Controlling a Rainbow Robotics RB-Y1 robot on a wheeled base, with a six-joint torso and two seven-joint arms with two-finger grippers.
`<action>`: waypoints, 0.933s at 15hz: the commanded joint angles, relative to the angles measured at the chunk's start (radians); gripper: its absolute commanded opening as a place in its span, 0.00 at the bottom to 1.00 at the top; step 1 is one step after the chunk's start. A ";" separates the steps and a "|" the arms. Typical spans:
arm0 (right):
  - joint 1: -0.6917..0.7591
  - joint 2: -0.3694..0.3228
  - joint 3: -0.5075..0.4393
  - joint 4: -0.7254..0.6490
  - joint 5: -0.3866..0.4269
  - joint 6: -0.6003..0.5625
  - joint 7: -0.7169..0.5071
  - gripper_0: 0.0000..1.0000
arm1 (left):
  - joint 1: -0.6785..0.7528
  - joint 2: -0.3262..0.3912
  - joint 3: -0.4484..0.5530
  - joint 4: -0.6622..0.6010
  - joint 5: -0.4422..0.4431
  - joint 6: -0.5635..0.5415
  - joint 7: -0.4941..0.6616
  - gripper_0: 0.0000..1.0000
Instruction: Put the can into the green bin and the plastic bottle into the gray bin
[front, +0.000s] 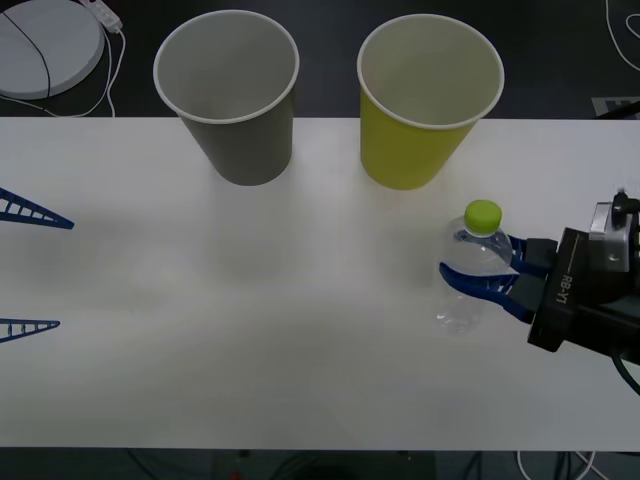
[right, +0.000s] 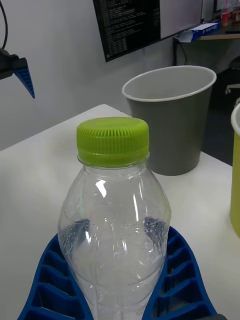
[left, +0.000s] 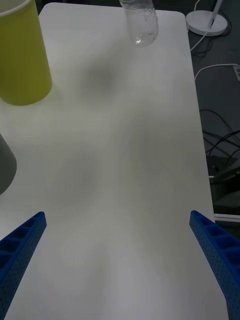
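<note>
The plastic bottle (front: 474, 262) was held upright above the white table (front: 250, 330) toward its right edge, just in front of the green bin (front: 425, 100), with its lime cap (right: 113, 139) uppermost. The right gripper (front: 482, 270) reached in from the right edge, its blue fingers (right: 176, 280) wrapped around the bottle's upper body on both sides and pressed against it, so it looked clamped on the bottle. The left gripper (front: 28, 268) waited at the left edge, fingers spread wide apart, holding nothing. The gray bin (front: 232, 95) stood at the far edge, left of the green bin and well apart from the bottle; both bins looked empty. No can was to be seen. Judged step: carrying the bottle to the gray bin. To do it well, the lift probably needed to raise the bottle's base above both rims, since the straight path leftward passed close by the green bin. The thin clear wall would likely give under pressure, so a steady, level carry seemed wise, with release only once centred over the gray bin's mouth.
</note>
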 joint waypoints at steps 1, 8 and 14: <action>0.000 -0.020 -0.065 -0.035 0.025 0.000 -0.114 0.00 | 0.000 0.000 0.000 0.000 0.000 0.000 0.000 1.00; -0.001 -0.098 -0.274 -0.118 0.176 -0.002 -0.495 0.00 | 0.000 0.000 0.000 0.000 0.000 0.000 0.000 1.00; -0.081 -0.178 -0.346 -0.143 0.268 -0.002 -0.769 0.00 | 0.000 0.000 0.000 0.000 0.000 0.000 0.000 1.00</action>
